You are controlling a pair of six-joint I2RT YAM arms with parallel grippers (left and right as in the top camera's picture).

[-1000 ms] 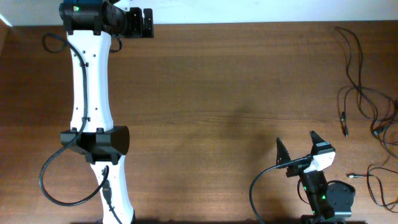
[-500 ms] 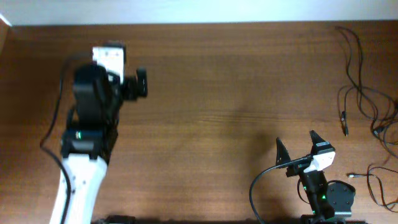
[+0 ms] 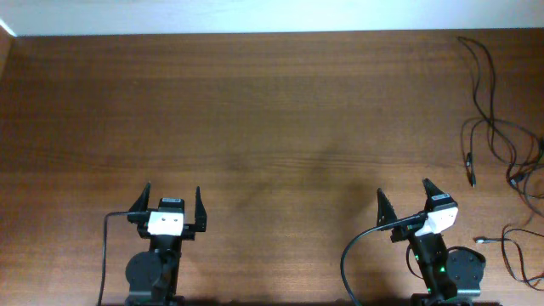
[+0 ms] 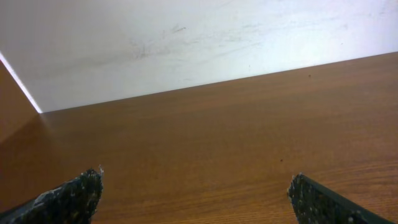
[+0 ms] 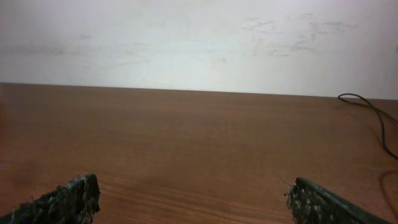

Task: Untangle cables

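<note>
The cables (image 3: pixel 490 127) lie as loose thin black strands along the right edge of the wooden table (image 3: pixel 280 127), with small plug ends near the right side. One strand (image 5: pixel 372 118) shows at the far right of the right wrist view. My left gripper (image 3: pixel 172 197) is open and empty at the front left of the table; its two fingertips frame bare wood in the left wrist view (image 4: pixel 196 193). My right gripper (image 3: pixel 404 194) is open and empty at the front right, left of the cables; it also shows in the right wrist view (image 5: pixel 193 196).
A white wall (image 4: pixel 186 43) runs behind the table's far edge. More cable loops (image 3: pixel 520 251) lie at the front right corner beside the right arm's base.
The left arm has pulled back from its stretched-out pose at the far left of the table to a folded pose at the front left. The right arm has not moved.
</note>
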